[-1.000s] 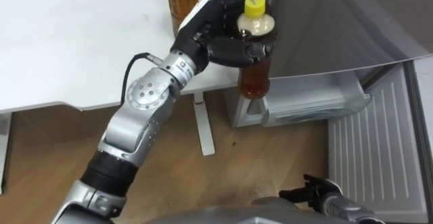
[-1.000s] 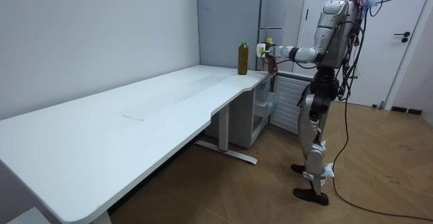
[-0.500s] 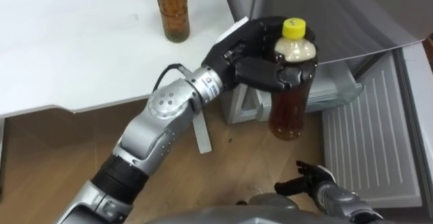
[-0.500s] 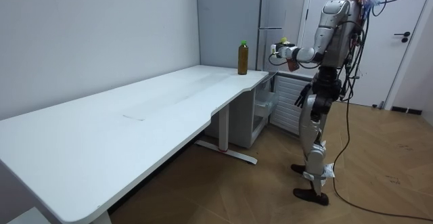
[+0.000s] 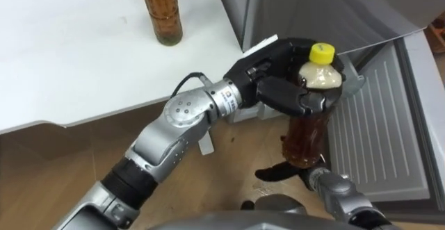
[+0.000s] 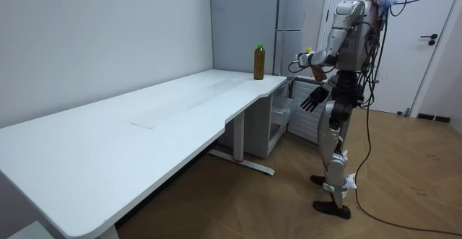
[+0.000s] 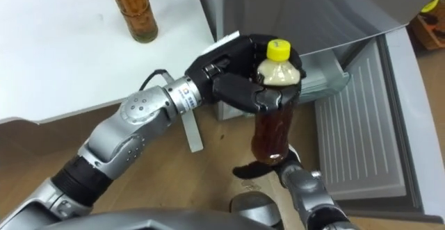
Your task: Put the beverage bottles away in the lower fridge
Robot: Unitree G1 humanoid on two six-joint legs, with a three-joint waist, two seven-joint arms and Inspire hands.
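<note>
Centrally, the dark fingers (image 5: 288,99) of the left hand (image 5: 272,76) are curled round the shoulder of a yellow-capped bottle (image 5: 306,138), with the thumb closing the grip from the near side. The bottle holds amber drink and is carried nearly upright, cap uppermost and base free in the air. It hangs above the wooden floor (image 5: 83,153), just off the table's corner and in front of the grey fridge (image 5: 313,7). Beside it lies the ribbed white inner face of the open lower fridge door (image 5: 379,136). Directly beneath the bottle's base, the right hand (image 5: 281,171) shows at the lower edge of the eye views. Its fingers are straight and hold nothing; the room view shows them spread at hip height (image 6: 312,100). A second bottle (image 5: 161,11), with a green cap, stands upright on the white table (image 5: 69,56), near its corner and well apart from the held one. In the room view the robot stands upright at the table's far end, next to the fridge, its left forearm raised with the bottle level with its chest.
</note>
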